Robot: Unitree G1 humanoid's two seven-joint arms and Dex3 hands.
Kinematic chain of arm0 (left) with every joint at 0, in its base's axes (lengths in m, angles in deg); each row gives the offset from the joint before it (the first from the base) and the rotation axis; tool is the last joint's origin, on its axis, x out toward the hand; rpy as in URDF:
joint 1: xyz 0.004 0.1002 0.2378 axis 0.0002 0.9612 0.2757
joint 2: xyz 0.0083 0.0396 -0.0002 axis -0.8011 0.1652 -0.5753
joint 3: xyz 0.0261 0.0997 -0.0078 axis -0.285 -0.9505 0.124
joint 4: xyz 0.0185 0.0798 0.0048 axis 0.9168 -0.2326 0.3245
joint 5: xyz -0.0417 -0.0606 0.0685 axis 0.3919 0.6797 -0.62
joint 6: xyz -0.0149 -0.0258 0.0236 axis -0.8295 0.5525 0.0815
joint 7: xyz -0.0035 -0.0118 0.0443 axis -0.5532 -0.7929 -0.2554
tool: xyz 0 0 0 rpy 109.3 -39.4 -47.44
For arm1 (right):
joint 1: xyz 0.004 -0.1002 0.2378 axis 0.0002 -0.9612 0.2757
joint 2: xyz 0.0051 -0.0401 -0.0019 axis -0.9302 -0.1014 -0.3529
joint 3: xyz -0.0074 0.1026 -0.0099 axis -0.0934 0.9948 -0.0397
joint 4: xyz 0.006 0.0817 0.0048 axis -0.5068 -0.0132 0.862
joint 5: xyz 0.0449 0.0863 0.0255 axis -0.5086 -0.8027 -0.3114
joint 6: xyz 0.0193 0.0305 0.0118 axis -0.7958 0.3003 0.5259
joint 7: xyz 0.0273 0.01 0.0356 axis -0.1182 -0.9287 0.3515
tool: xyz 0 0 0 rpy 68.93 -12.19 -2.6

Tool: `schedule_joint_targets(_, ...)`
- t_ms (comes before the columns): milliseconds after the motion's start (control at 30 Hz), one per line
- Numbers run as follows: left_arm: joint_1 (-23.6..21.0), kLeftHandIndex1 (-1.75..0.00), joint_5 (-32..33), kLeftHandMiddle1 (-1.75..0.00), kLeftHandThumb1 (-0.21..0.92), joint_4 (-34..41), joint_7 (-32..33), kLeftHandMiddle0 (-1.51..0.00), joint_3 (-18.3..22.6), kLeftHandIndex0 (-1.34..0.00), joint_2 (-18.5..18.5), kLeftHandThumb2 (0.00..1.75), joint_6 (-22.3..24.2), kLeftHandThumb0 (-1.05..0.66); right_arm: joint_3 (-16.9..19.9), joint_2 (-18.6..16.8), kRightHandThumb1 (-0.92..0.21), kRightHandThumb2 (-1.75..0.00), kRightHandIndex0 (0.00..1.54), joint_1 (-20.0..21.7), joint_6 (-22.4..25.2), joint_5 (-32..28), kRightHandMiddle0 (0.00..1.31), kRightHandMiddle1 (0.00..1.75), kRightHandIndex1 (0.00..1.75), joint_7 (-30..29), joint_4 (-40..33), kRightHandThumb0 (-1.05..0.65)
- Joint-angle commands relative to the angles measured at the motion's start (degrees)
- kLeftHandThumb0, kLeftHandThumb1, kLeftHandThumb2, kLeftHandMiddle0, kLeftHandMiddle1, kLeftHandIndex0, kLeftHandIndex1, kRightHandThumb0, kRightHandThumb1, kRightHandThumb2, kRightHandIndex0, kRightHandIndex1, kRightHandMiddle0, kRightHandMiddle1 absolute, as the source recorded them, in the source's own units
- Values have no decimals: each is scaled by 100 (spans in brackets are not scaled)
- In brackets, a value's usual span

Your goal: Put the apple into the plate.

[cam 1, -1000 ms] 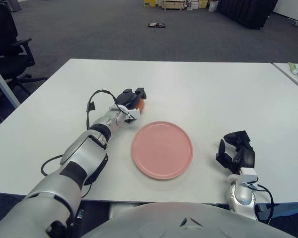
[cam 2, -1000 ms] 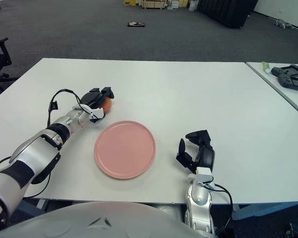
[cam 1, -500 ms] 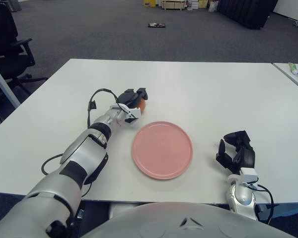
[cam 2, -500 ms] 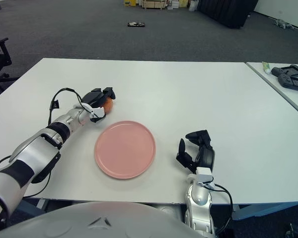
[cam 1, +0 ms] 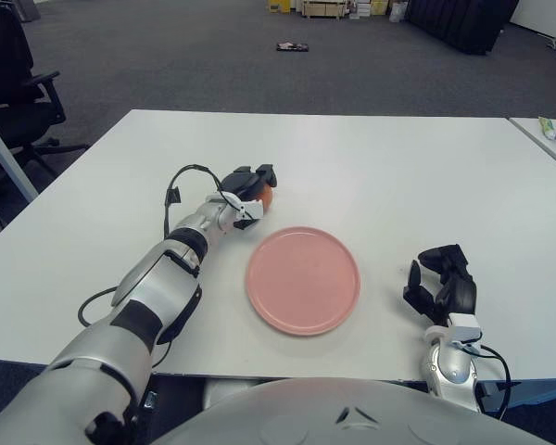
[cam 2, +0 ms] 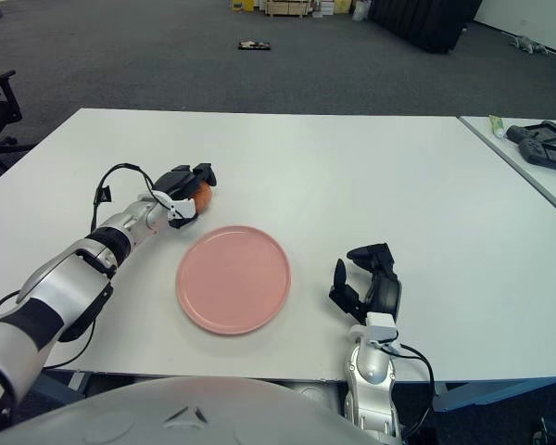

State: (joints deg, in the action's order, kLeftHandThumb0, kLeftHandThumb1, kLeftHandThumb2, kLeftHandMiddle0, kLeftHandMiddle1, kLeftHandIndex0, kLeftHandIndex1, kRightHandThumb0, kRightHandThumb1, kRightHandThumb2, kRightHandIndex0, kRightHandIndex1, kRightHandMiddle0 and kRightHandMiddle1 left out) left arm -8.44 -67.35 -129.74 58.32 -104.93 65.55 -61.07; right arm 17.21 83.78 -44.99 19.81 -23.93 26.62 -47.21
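Evidently the grasping step is in hand: the left robot hand (cam 1: 247, 187) has its fingers curled around the apple (cam 1: 263, 196), low on the worktop (cam 1: 398, 176) just beyond the plate (cam 1: 302, 279). Next comes lifting and carrying it over the plate. The right robot hand (cam 1: 442, 286) shows right of the plate, its fingers loosely spread and holding nothing.

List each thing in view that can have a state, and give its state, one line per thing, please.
apple: on the table beyond the plate, under the left hand's fingers, not in the plate.
pink plate: flat on the white table, nothing in it.
left hand: closed around the apple.
right hand: idle to the right of the plate, fingers relaxed, holding nothing.
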Motion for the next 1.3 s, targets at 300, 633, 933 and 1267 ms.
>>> schedule_joint_targets(300, 159, -175, 120, -160, 8, 866, -37, -85, 246, -56, -365, 154, -535, 0, 59, 33, -59, -98, 62, 110, 91, -39, 40, 175, 160, -2, 55, -40)
schedule_joint_targets(633, 654, -175, 150, -159, 9, 2028, -72, -84, 436, -55, -696, 153, -981, 0, 52, 21, -60, -97, 62, 129, 95, 8, 40, 175, 159, -41, 57, -40)
schedule_joint_targets(933, 1394, -175, 169, -159, 9, 3686, -251, -85, 617, -56, -1001, 153, -1246, 0, 57, 38, -60, -97, 62, 127, 133, -22, 40, 175, 159, -7, 58, -40)
schedule_joint_targets(1267, 2288, -175, 207, -160, 7, 5344, -772, -85, 634, -56, -1131, 156, -1502, 0, 61, 42, -60, -96, 64, 153, 130, 58, 39, 175, 160, -54, 62, -40)
